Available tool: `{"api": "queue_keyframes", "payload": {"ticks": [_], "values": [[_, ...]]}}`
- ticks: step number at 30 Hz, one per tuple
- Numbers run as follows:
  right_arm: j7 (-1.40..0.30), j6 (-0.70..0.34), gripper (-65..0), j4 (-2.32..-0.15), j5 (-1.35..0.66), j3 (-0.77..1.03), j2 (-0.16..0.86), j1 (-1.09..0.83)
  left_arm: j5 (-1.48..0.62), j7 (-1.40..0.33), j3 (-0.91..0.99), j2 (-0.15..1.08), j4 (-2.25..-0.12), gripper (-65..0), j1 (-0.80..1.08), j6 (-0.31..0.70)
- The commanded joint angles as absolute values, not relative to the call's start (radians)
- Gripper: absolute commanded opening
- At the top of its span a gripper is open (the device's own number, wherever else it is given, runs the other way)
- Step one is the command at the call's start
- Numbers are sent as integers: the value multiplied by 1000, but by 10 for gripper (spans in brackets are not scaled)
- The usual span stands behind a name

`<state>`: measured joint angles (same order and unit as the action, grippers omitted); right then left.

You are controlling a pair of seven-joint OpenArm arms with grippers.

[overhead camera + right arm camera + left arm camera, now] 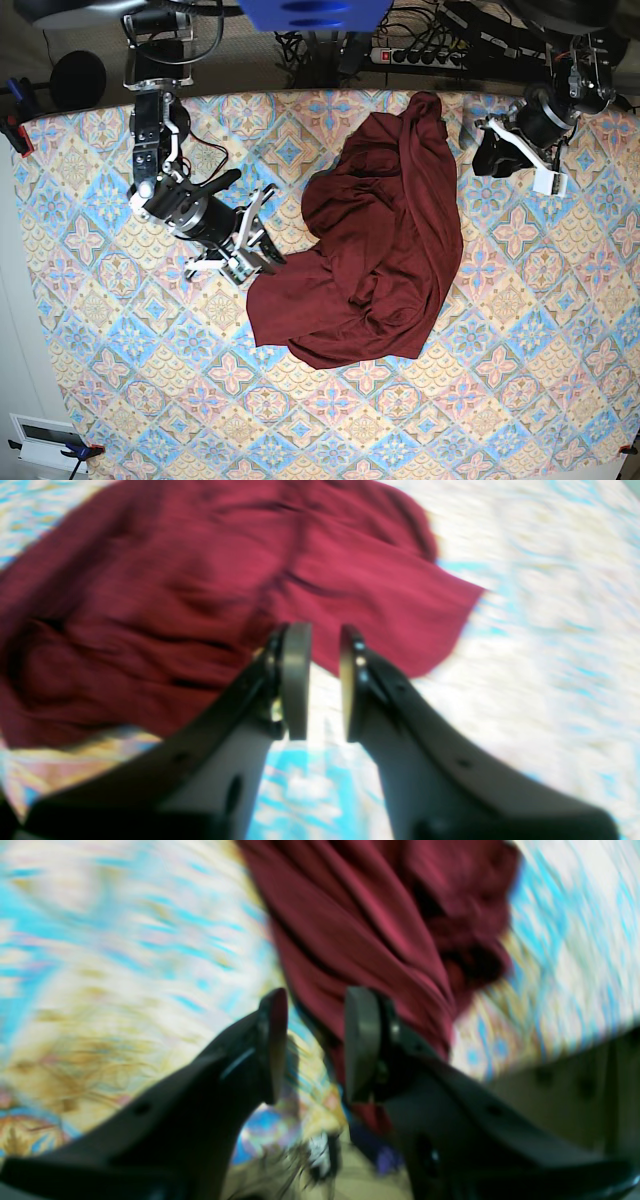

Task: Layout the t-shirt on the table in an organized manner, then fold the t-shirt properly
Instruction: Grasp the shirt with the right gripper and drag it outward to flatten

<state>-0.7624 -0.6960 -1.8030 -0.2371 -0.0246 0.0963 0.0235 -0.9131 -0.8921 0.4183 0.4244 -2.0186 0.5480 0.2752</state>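
The dark maroon t-shirt lies crumpled in a heap in the middle of the patterned table, one long part stretching toward the far edge. In the base view my right gripper is at the shirt's left edge, just off the cloth. Its wrist view shows the fingers a little apart, only tablecloth between them, and the t-shirt just beyond my right gripper. My left gripper hovers near the shirt's far right. My left gripper is open and empty beside the t-shirt.
A power strip and loose cables run along the floor behind the table's far edge. A black cable is attached to the arm near the right arm's base. The table's edge shows in the left wrist view.
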Motion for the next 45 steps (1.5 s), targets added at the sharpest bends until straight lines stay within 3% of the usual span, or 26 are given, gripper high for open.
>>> {"api": "queue_keyframes", "payload": {"ticks": [1,8,15,27,33,45], "values": [[-740,-698,-526,-1824,-252,-31,85,36,-958,-905,456,432,-2035,-453,550,283],[-740,-698,-510,-1745,-237,-44,-91,44,-1044,-969,653,372,-2032,-453,524,282],[-731,-698,-508,-1623,8,-88,-153,147,-1044,-969,727,363,-2014,-453,506,282],[-708,-633,-410,-1592,35,-101,-157,159,-997,-969,723,360,-2012,-453,503,282],[-644,-621,-402,-1546,35,-134,-157,163,-990,-969,723,360,-2012,-453,503,282],[-552,-404,-399,-1458,27,-294,-157,186,-990,-969,723,360,-2012,-453,506,282]]}}
